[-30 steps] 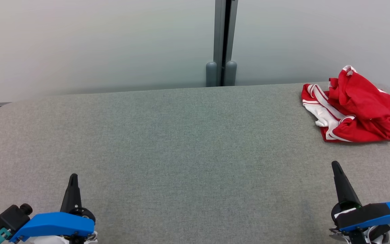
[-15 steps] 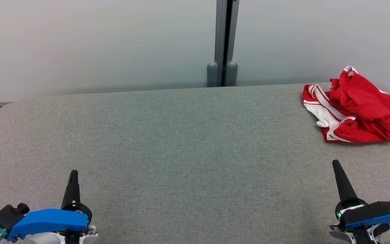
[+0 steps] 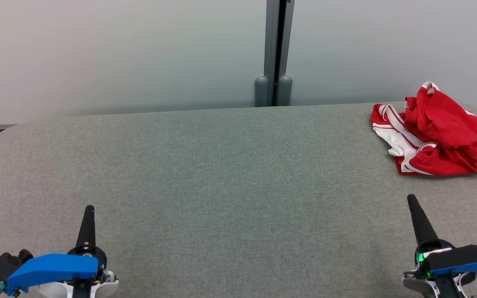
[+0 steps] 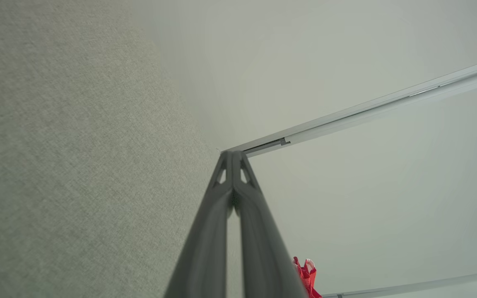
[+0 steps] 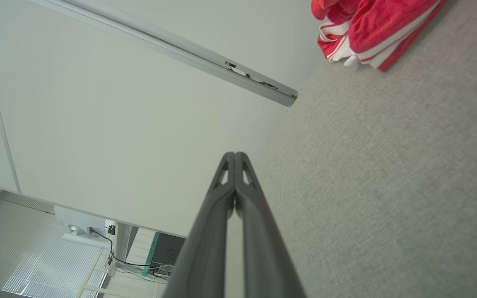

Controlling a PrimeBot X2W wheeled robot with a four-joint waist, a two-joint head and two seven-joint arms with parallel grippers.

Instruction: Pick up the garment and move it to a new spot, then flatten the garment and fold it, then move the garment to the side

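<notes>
The garment was red with white stripes and trim. It lay crumpled in a loose heap at the far right end of the grey table, near that table's back edge.

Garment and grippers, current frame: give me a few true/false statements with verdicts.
1. The garment lies bunched at the far right of the table. True.
2. The left gripper is shut on the garment. False: it is shut on nothing, at the near left, far from the garment.
3. The right gripper has its fingers together, short of the garment. True.
4. The garment is plain red and spread flat. False: it has white stripes and sits in a crumpled heap.
</notes>
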